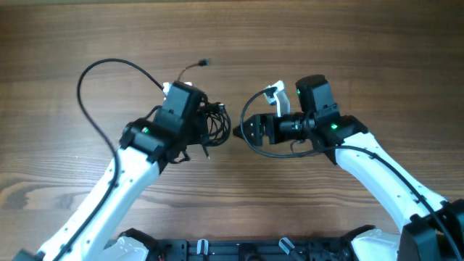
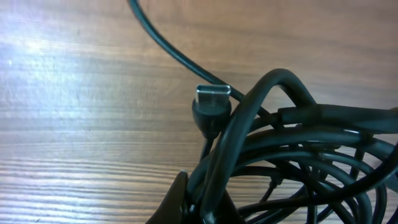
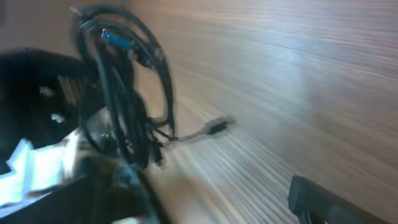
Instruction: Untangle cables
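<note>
brown wood-grain table (image 1: pixel 58 36), with open board on the left and far side. a thin strand arcs out left from the cables (image 1: pixel 216 120), which are bunched at centre. left gripper (image 1: pixel 206 125) is clamped on that bundle, a plug (image 2: pixel 213 102) showing beside the loops. right gripper (image 1: pixel 235 134) sits just beside the bundle; its jaws are wide open

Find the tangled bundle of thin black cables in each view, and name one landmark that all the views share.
Overhead: the cable bundle sits just left of centre.
Left wrist: the cable bundle fills the lower right, seen very close.
Right wrist: the cable bundle stands as upright loops in the upper left, blurred.
Shared landmark: the wooden table, whose grain shows in every view.
</note>
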Robot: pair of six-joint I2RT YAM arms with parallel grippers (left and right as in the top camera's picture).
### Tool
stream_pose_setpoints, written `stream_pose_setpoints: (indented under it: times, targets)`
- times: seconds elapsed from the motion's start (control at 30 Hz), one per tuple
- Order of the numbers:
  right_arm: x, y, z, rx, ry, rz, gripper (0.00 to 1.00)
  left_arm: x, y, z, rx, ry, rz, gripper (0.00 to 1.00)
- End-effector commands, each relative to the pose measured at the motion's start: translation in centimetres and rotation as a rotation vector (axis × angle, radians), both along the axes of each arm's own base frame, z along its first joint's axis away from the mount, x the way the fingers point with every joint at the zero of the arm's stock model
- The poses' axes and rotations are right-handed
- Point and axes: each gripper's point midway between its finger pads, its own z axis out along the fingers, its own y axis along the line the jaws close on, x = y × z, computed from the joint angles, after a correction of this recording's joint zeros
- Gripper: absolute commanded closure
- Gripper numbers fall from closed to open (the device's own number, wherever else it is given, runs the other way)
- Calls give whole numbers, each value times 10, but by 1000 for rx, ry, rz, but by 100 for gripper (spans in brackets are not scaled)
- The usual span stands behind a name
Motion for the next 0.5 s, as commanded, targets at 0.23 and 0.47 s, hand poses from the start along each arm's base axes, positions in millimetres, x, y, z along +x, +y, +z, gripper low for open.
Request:
stream_pose_setpoints:
  times: [0.23,0.47]
  targets:
    - [-5,55,14,43,-164,61,10,4,-10,23,-93,-61,-10,96]
    - [8,53,8,33,-143,-1,96,-3,-6,18,-74,-28,-4,96]
